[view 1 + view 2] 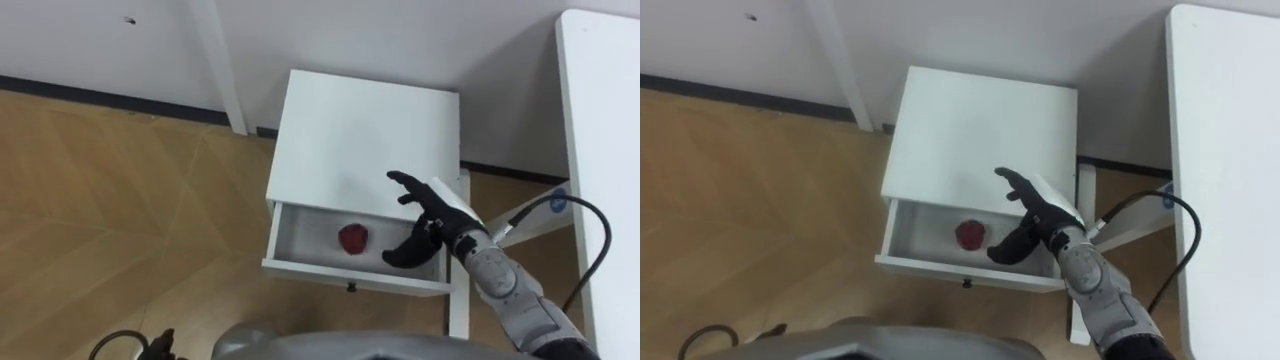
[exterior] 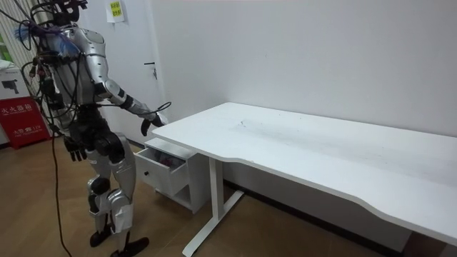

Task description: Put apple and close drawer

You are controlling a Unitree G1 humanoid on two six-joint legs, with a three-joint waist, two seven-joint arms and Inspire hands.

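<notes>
A dark red apple (image 1: 352, 238) lies inside the pulled-out drawer (image 1: 300, 245) of a small white cabinet (image 1: 365, 130), near the drawer's middle. My right hand (image 1: 425, 225) hovers over the drawer's right part with its fingers spread, open and holding nothing, a short way right of the apple (image 1: 969, 234). In the room view I stand in front of the cabinet with my right hand (image 2: 152, 121) reaching over the open drawer (image 2: 161, 168). My left hand (image 2: 73, 148) hangs at my side with relaxed fingers.
A large white desk (image 1: 600, 150) stands right of the cabinet, its leg (image 1: 458, 300) next to the drawer's right end. A white wall and dark skirting run behind. Wooden floor (image 1: 120, 220) spreads to the left. A red box (image 2: 25, 118) stands behind me.
</notes>
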